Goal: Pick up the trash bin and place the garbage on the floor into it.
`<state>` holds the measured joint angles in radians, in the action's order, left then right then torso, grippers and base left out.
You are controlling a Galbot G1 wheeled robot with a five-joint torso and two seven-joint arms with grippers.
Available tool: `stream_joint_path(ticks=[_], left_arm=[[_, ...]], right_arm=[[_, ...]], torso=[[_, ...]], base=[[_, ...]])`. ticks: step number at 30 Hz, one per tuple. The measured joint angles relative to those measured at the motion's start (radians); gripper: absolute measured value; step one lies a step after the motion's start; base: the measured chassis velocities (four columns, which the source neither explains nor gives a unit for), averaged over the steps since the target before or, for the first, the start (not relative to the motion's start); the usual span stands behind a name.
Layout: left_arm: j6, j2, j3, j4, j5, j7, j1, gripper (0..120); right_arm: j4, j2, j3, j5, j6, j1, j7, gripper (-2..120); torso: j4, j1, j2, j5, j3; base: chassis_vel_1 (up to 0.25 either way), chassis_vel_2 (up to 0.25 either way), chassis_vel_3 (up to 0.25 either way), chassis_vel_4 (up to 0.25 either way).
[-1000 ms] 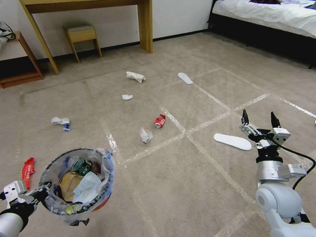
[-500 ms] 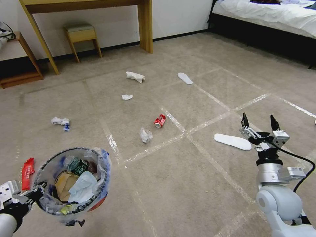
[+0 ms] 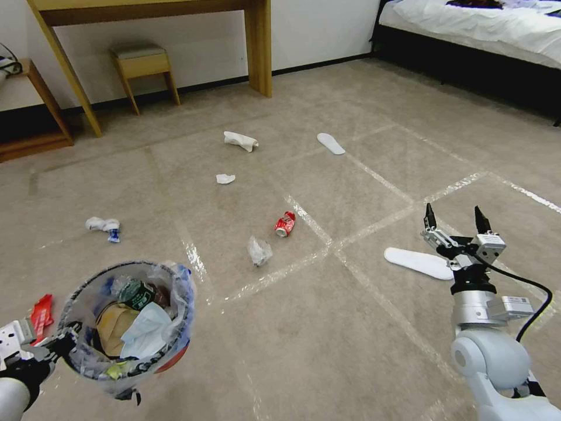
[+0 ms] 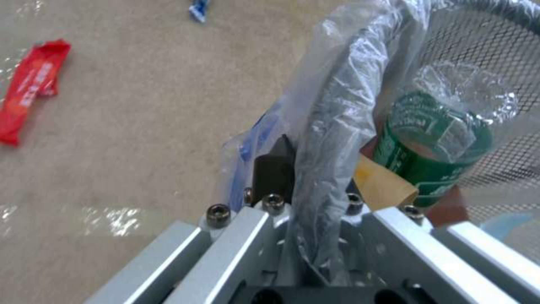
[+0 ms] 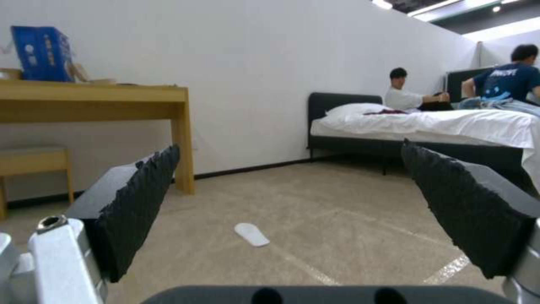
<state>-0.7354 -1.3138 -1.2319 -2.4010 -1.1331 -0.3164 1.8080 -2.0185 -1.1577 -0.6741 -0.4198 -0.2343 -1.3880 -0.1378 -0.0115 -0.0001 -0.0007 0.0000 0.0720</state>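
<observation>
Head view: left gripper at lower left, clamped on rim of trash bin, held off the floor, part-full; red can and clear wrapper mid-frame; white slipper centre right, just beside right gripper, jaws spread, nothing held. Left wrist view: dark finger pinches bin's bag-covered rim; red wrapper on carpet at upper left. Right wrist view: pads wide apart; another slipper lower centre.

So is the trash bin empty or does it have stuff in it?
Not empty. The trash bin, held by the left gripper, contains a green can, brown paper and a tissue.
</observation>
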Motion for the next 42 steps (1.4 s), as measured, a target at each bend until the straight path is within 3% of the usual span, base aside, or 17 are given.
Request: stream_joint_path(ticks=[18,42], left_arm=[[0.0,-0.029,0.008,0.002,0.01,0.002,-0.044,1],[0.0,-0.073,0.012,-0.013,0.028,0.01,-0.039,1]], right_arm=[[0.024,-0.004,0.0,0.011,-0.007,0.009,-0.001,100],[0.025,0.013,0.006,0.02,-0.015,0.003,0.0,100]], torso=[[0.0,0.0,0.0,-0.0001,0.0],[0.0001,0.0,0.0,0.0,0.0]], base=[[-0.121,0.125,0.127,-0.12],[-0.1,0.102,0.098,-0.093]])
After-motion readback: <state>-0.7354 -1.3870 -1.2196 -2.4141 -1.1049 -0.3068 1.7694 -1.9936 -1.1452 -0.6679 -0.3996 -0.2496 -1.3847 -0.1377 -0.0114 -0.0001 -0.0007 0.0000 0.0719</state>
